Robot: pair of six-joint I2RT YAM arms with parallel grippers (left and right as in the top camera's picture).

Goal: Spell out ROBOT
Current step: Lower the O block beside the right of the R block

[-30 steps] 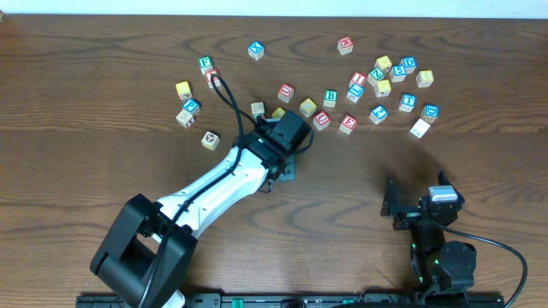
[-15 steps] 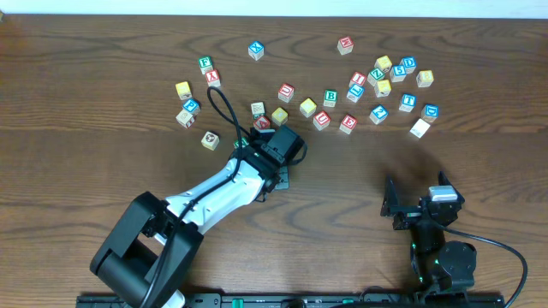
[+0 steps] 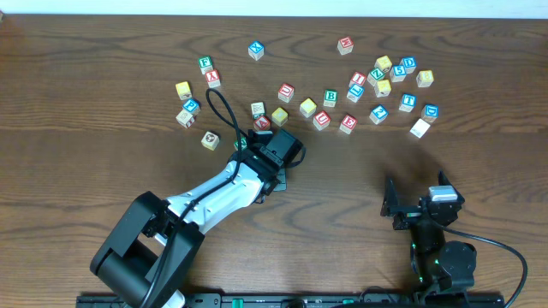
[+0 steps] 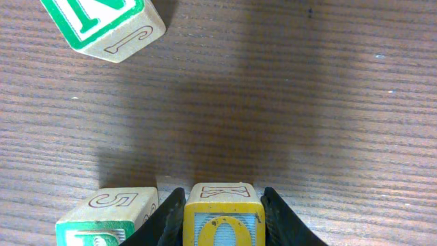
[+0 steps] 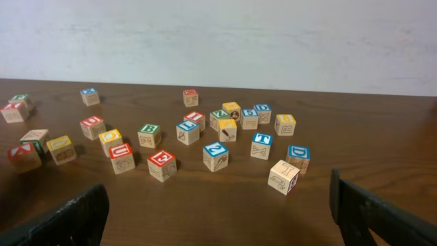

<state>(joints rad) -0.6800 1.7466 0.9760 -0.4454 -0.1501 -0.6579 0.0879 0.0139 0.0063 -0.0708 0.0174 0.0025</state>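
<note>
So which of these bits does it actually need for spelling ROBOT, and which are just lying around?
Needed for the word:
yellow O block, held in the left gripper
green B block
blue T block

Just lying about:
green N block
blue 2 block
red U block

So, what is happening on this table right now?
The left gripper is shut on a yellow block showing an O, close to the table, with a green-edged block right beside it. The other letter blocks lie scattered farther back. The right gripper rests open, holding nothing.
</note>
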